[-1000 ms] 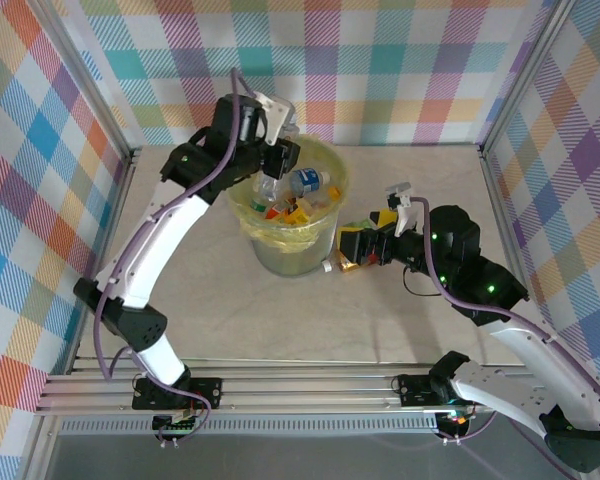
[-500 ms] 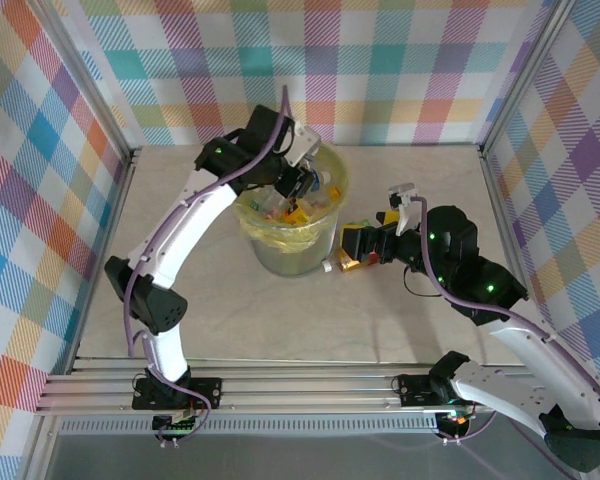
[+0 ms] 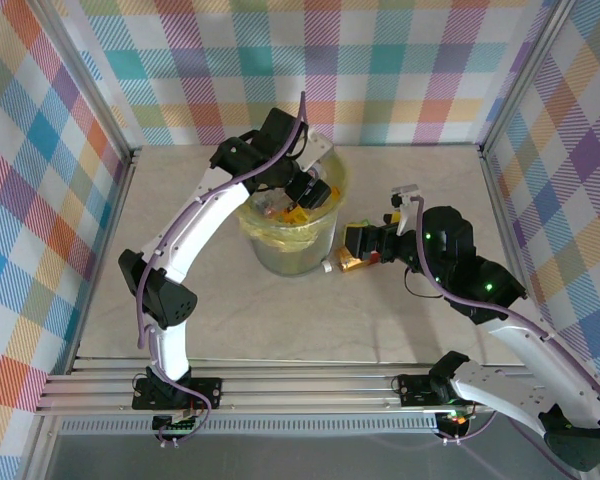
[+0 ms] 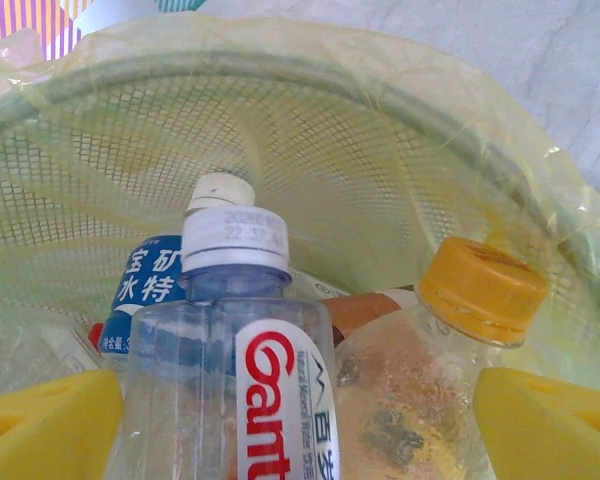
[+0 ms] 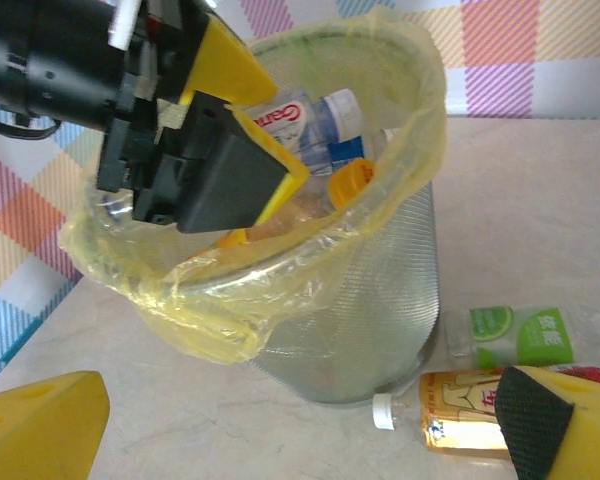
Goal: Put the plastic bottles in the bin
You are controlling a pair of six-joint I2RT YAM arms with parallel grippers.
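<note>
Bin (image 5: 380, 290) is holding several bottles (image 4: 230, 360); loose bottles (image 5: 510, 335), lower right, are waiting; left gripper (image 4: 300, 415) and right gripper (image 5: 300, 420) are gaping.

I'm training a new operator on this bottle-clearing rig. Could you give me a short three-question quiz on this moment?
1. True or false: the left claw hangs above the open mouth of the bin.
2. In the left wrist view, the neighbouring bottle beside the red-lettered bottle has a cap that is: A orange, B green, C black.
3. Where do the bottles not yet binned lie?
Key: 1 true. 2 A. 3 On the table at the bin's foot, near the right claw; among them a green-labelled bottle and an orange-labelled bottle.
</note>
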